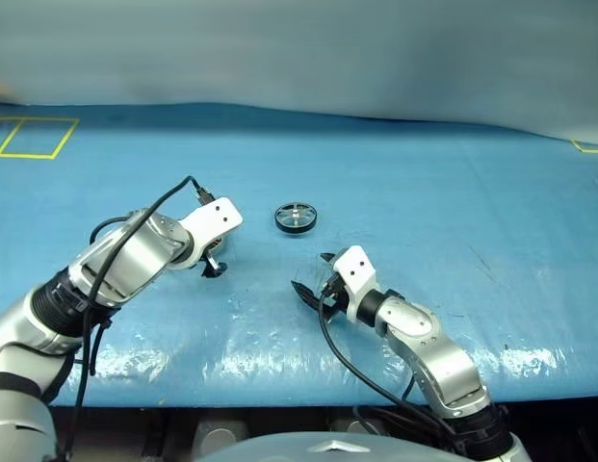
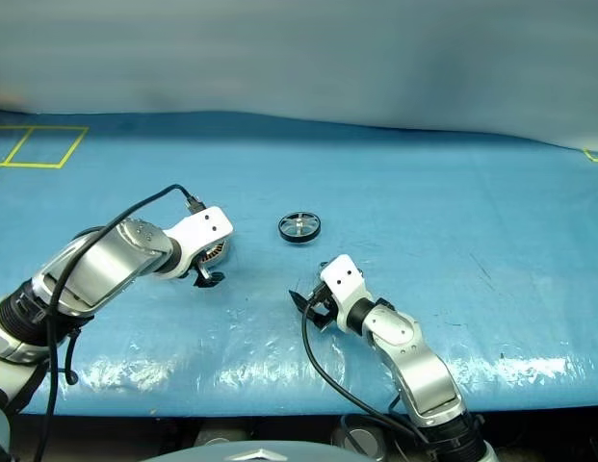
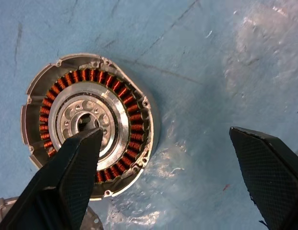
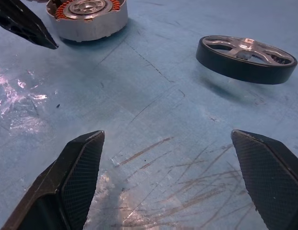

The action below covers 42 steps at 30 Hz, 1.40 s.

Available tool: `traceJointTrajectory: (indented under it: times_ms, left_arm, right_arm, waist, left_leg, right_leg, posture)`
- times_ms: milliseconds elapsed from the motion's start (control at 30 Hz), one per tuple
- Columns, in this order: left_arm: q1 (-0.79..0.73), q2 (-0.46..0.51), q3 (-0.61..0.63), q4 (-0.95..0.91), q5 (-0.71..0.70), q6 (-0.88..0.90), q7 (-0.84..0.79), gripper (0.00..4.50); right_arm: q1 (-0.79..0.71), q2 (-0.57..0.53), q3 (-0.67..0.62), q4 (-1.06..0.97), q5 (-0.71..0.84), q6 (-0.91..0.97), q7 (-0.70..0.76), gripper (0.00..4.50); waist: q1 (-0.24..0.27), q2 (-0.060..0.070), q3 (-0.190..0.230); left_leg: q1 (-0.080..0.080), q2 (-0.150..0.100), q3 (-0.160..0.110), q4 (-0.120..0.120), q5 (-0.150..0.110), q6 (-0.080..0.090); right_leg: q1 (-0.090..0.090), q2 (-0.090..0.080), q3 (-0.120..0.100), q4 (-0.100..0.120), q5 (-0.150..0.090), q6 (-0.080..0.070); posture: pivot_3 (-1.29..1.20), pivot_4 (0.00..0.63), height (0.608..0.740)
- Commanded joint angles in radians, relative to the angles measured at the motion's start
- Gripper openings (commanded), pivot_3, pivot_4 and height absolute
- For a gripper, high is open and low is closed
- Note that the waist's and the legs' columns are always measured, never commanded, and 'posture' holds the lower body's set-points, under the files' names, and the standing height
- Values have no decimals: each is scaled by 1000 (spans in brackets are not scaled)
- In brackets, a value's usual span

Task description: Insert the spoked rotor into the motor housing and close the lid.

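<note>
We've got the left pincer (image 1: 213, 267) angled steeply down over the motor housing (image 3: 89, 124), jaws wide apart, gripping nothing. The housing holds just its copper windings. Right pincer (image 1: 313, 287) sits low, also spread and empty. Spoked rotor (image 1: 296, 218) lies apart on the blue tabletop (image 1: 453, 212).

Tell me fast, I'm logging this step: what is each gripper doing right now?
Left gripper: open, holding nothing, above the motor housing.
Right gripper: open, holding nothing, facing the spoked rotor.
</note>
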State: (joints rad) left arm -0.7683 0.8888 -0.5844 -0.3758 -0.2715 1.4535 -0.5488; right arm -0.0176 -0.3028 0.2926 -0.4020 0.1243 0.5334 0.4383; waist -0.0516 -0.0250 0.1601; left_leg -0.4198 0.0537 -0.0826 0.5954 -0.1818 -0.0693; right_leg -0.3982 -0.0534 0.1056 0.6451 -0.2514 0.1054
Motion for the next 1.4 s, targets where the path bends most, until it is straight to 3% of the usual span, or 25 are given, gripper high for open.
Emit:
traceJointTrajectory:
  times_ms: [33, 600, 1400]
  left_arm:
    - [-58, 22, -21, 29, 31, 4, -7, 4500]
    - [-163, -60, -154, 235, 61, -42, -84, 4500]
    - [-210, -73, -219, 220, 129, -57, -140, 4500]
  right_arm:
    - [-8, 5, 2, -25, 9, -8, 9, 4449]
    - [-16, 4, 12, -14, 8, -11, 28, 4449]
    - [4, 5, 11, -14, 2, -13, 15, 4449]
  waist:
    - [1, 0, 0]
    - [7, 0, 1]
    - [13, 1, 1]
  left_leg:
    - [0, 0, 0, 1, 0, 0]
    - [-1, 0, -1, 2, 0, 0]
    - [-7, 0, -2, 16, -1, 1]
  right_leg:
    - [0, 0, 0, 0, 0, 0]
    - [0, 0, 0, 1, 1, 1]
    - [-1, 1, 0, 5, 2, 4]
  posture:
    - [0, 150, 740]
    - [0, 150, 740]
    - [0, 150, 740]
